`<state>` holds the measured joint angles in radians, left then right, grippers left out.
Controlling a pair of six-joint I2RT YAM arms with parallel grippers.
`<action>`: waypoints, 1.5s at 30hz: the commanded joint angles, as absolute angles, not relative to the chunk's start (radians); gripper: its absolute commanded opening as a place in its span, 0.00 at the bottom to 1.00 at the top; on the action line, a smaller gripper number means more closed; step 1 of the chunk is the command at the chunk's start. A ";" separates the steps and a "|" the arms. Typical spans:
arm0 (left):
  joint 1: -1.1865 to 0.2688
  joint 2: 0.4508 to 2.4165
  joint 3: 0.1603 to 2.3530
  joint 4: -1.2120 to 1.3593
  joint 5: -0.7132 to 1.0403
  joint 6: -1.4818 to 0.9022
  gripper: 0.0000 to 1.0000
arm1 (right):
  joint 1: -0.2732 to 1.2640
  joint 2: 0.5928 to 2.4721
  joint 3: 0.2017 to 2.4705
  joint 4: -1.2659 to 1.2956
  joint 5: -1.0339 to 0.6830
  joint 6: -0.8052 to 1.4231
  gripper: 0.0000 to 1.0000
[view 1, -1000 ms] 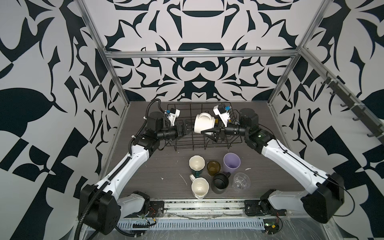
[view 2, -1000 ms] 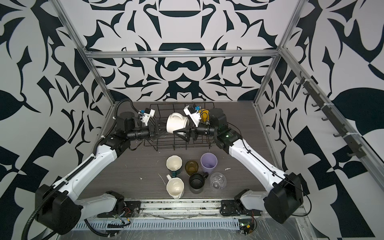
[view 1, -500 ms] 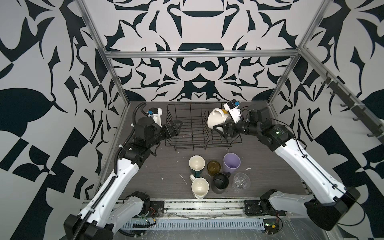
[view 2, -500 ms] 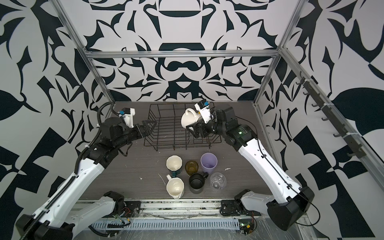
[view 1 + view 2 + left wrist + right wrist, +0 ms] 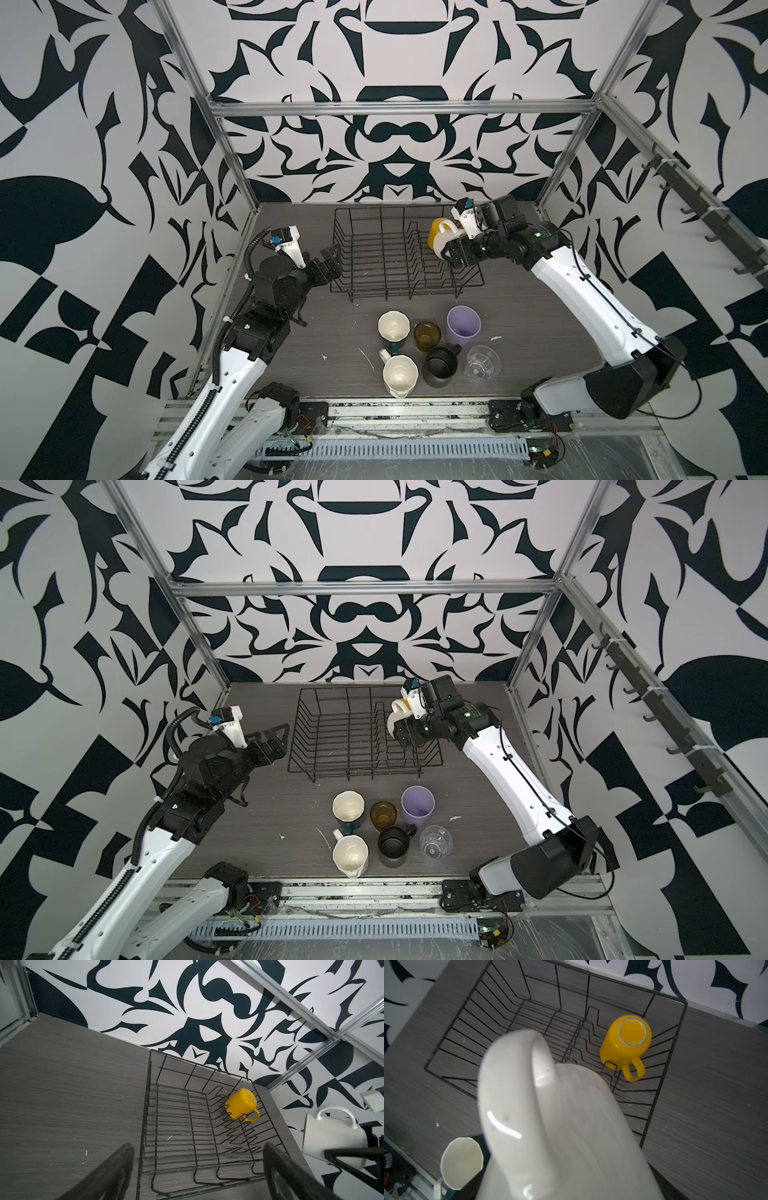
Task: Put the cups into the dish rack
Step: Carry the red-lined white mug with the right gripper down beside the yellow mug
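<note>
My right gripper (image 5: pixel 449 251) is shut on the white mug (image 5: pixel 444 244), tilted above the right end of the black wire dish rack (image 5: pixel 407 289). In the right wrist view the white mug (image 5: pixel 560 1126) hides the fingers. A yellow mug (image 5: pixel 242 1106) stands upside down in the rack's far right corner. My left gripper (image 5: pixel 328 262) is open and empty just outside the rack's left end. In front of the rack stand a teal faceted mug (image 5: pixel 393 328), amber glass (image 5: pixel 427 336), lilac tumbler (image 5: pixel 463 326), cream faceted mug (image 5: pixel 400 374), black mug (image 5: pixel 441 365) and clear glass (image 5: pixel 482 363).
Patterned walls and metal frame posts (image 5: pixel 232 166) close in the dark wood table (image 5: pixel 540 299) at the back and sides. A row of hooks (image 5: pixel 706 216) runs along the right wall. The arm bases sit on a rail (image 5: pixel 407 409) at the front edge.
My left gripper has drawn back from the white mug to outside the rack's left end. My right gripper has carried the mug from the rack's middle to its right end.
</note>
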<state>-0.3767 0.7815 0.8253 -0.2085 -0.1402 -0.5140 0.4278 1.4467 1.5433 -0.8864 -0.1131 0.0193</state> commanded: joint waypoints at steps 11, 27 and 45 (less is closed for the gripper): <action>-0.373 0.718 0.804 -0.257 -0.191 -0.447 0.99 | 0.395 1.568 1.657 -0.883 -0.033 -0.132 0.00; -0.373 0.697 0.806 -0.285 -0.202 -0.456 0.99 | 0.388 1.779 1.767 -0.929 0.021 -0.203 0.00; -0.373 0.733 0.815 -0.274 -0.190 -0.454 0.99 | 0.373 1.910 1.810 -0.965 0.036 -0.243 0.00</action>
